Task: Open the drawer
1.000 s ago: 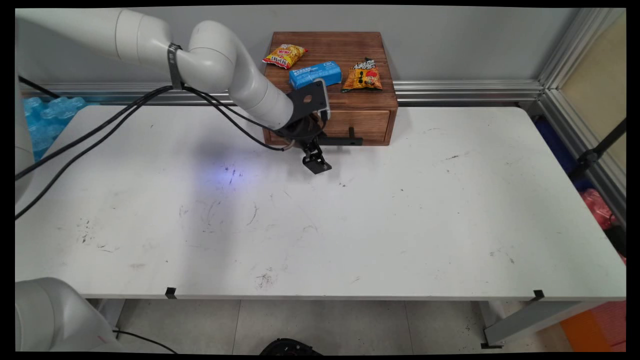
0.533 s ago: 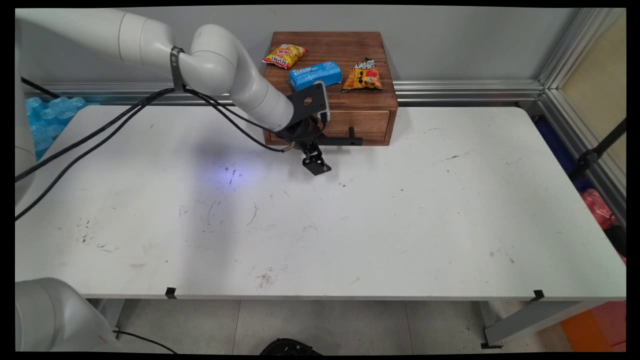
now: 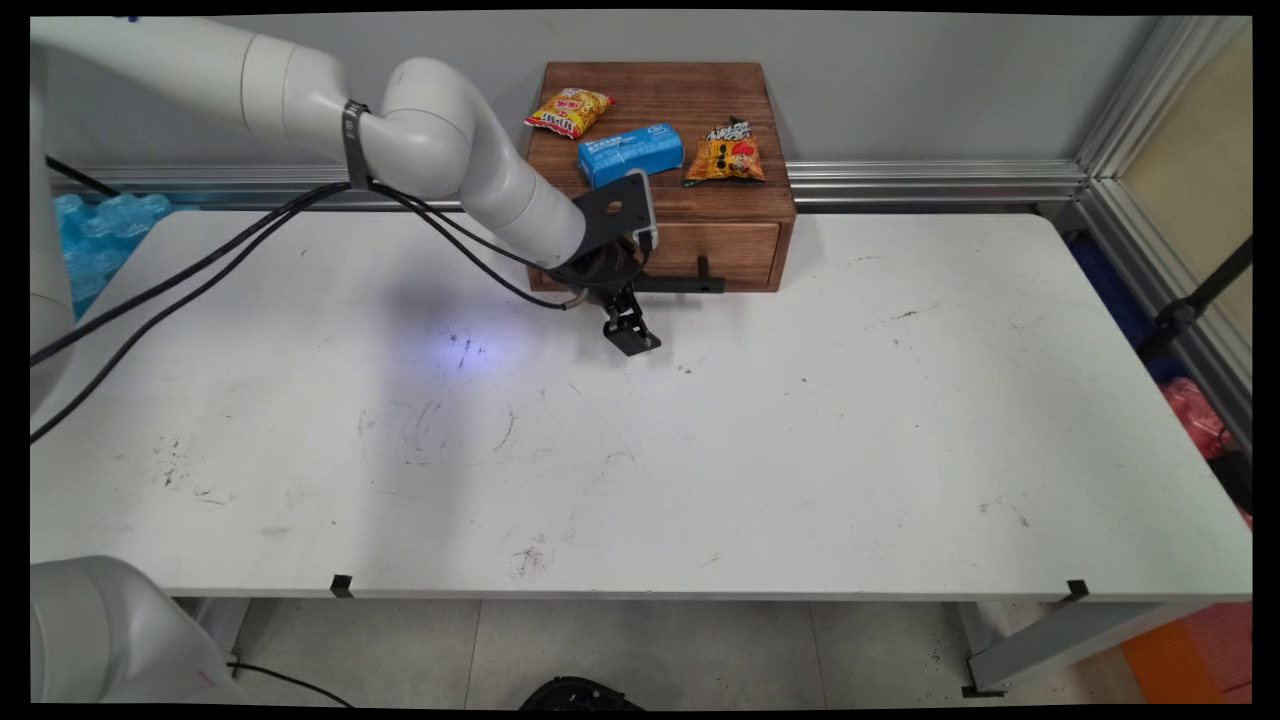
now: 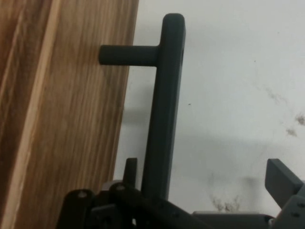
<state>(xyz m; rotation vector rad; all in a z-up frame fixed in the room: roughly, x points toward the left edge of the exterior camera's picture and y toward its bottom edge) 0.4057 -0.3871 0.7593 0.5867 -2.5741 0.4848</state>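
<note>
My gripper [image 3: 629, 328] hangs low over the white table [image 3: 700, 450], just in front of the left part of a wooden drawer box [image 3: 745, 250]. It is open. In the hand view the drawer's black bar handle [image 4: 164, 100] runs between the two fingers of the gripper [image 4: 206, 172], close to one finger [image 4: 130, 167] and far from the other [image 4: 282, 179]. No contact shows. The handle [image 3: 690, 285] stands off the shut drawer front. On the box top lie a yellow snack bag [image 3: 568, 110], a blue pack [image 3: 630, 150] and an orange snack bag [image 3: 725, 157].
The box stands against the back wall rail [image 3: 930, 180]. Black cables [image 3: 200, 270] trail from the arm over the table's left part. Blue bubble wrap [image 3: 95, 235] lies off the left edge, and a red bag [image 3: 1195, 410] off the right.
The gripper has sunk slightly toward the table, staying by the handle. The packs and the box have not moved.
</note>
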